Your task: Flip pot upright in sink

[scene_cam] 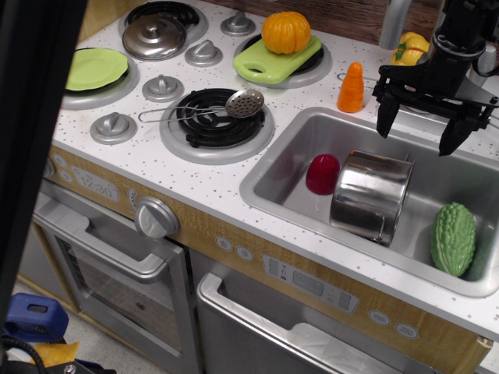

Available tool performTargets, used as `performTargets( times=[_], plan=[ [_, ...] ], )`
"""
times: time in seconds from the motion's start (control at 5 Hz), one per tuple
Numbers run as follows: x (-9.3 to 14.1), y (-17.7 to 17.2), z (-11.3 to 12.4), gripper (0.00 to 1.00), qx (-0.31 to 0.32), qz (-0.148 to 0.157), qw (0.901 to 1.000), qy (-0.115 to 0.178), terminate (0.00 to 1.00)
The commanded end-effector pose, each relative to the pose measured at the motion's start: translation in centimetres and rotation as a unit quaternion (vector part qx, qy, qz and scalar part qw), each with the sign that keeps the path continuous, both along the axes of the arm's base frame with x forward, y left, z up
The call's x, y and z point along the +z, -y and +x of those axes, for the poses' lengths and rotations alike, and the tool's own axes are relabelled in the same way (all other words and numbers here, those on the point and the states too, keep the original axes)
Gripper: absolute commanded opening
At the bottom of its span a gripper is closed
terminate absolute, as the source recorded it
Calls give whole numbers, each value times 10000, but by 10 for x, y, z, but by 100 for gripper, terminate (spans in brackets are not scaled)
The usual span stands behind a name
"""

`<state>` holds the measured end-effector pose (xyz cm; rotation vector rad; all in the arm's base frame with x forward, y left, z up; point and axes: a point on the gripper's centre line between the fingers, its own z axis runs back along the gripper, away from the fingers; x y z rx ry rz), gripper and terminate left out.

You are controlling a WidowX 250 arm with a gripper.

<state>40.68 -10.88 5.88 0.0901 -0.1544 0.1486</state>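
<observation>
The shiny steel pot [370,196] lies tilted on its side in the grey sink [281,167], its base turned to the left and its mouth facing right. A small loop handle shows at its lower right. My black gripper [420,129] hangs open above the sink's back right part, above and to the right of the pot, with nothing between its fingers. It is clear of the pot.
A red toy vegetable [322,173] lies against the pot's left side and a green bumpy gourd [453,238] lies at the sink's right. An orange carrot [352,87], a strainer spoon [243,102], a domed lid [153,37], a pumpkin [285,31] on a green board and a faucet [394,22] stand on the counter.
</observation>
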Motion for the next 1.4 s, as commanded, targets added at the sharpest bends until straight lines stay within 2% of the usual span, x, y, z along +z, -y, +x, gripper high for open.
performTargets(
  times=[0.0, 0.2, 0.4, 0.6, 0.8, 1.2],
  plan=[
    [0, 0, 0, 100, 0, 0, 10000, 0, 0],
    [-1, 10, 3, 100, -141, 878, 9959, -183, 0],
    [-2, 10, 3, 100, -211, 1302, 9909, -255, 0],
    [-3, 10, 3, 100, -274, 1565, 9868, -317, 0],
    [-9, 8, 0, 100, -313, 2085, 9765, -439, 0],
    [-17, -12, -5, 100, -542, 2391, 9683, -479, 0]
  ],
)
